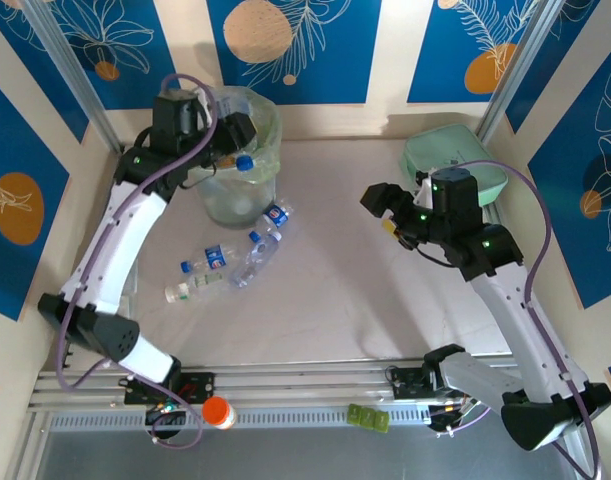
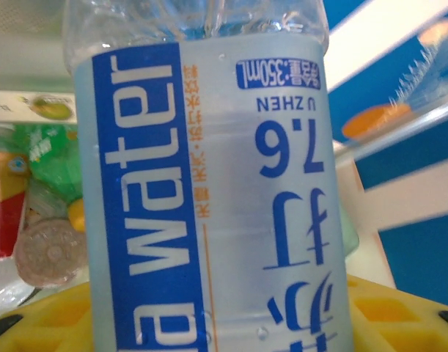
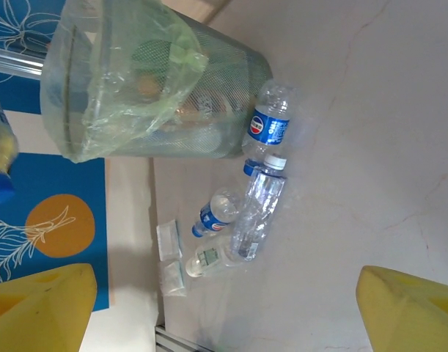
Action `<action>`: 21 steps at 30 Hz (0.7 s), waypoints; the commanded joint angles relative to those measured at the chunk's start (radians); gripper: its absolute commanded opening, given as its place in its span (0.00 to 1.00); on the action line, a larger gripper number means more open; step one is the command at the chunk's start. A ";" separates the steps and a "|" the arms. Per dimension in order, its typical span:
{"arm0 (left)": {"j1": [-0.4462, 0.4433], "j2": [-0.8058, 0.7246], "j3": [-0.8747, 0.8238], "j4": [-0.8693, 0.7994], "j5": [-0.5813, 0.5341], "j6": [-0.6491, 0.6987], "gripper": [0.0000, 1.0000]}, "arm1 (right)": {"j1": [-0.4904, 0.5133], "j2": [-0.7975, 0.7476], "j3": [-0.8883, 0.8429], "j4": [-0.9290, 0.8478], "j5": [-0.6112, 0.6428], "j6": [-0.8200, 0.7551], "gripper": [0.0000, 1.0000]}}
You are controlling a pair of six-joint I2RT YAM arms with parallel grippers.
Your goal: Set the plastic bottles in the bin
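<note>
My left gripper [image 1: 235, 148] hangs over the mouth of the bin [image 1: 257, 118], shut on a clear plastic bottle [image 2: 209, 191] with a blue-and-white water label; its blue cap [image 1: 245, 162] points toward the front. Its yellow fingers [image 2: 399, 315] sit against the bottle's sides. Green and other bottles [image 2: 51, 158] lie inside the bin below. Several clear plastic bottles lie on the table right of and in front of the bin, among them a blue-labelled one [image 1: 276, 213] [image 3: 268, 128] and a long clear one [image 1: 258, 258] [image 3: 256, 213]. My right gripper [image 1: 383, 205] [image 3: 224, 323] hovers open, well right of them, holding nothing.
A flat mint-green case [image 1: 455, 160] lies at the back right behind the right arm. Two small clear packets [image 3: 169, 257] lie near the left table edge. An orange-capped item [image 1: 218, 412] and a green piece [image 1: 368, 417] rest on the front rail.
</note>
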 commanded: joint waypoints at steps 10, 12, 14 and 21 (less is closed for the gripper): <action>0.048 0.232 0.225 -0.131 -0.256 -0.458 0.23 | -0.003 -0.006 -0.117 0.013 0.005 -0.006 0.91; 0.047 0.263 0.240 -0.138 -0.276 -0.518 0.24 | -0.002 -0.005 -0.132 0.019 0.007 -0.002 0.91; 0.049 0.297 0.262 -0.161 -0.289 -0.576 0.25 | -0.003 -0.002 -0.141 0.024 0.007 0.002 0.91; 0.048 0.359 0.285 -0.200 -0.351 -0.714 0.35 | -0.002 -0.002 -0.155 0.015 0.031 -0.007 0.91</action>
